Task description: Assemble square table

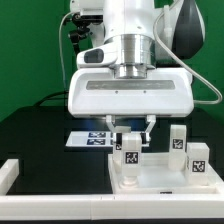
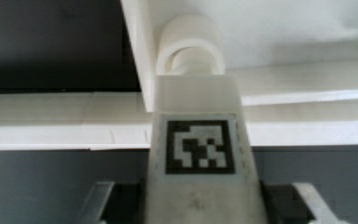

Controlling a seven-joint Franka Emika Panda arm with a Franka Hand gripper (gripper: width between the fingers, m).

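a tagged leg (image 2: 197, 130) is clamped between the jaws of the gripper (image 1: 131, 135) (upright) over the square panel (image 1: 160, 178). three other legs (image 1: 178, 138) are seen standing on the panel.

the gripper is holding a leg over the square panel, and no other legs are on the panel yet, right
Not quite. The gripper does hold a leg over the square panel, but the exterior view shows three more legs already standing on it.

Both views evenly and brightly lit, white plastic slightly washed out, soft shadows beneath the arm (image 1: 130, 50) on the bench (image 1: 40, 125), wrist view blurred throughout.
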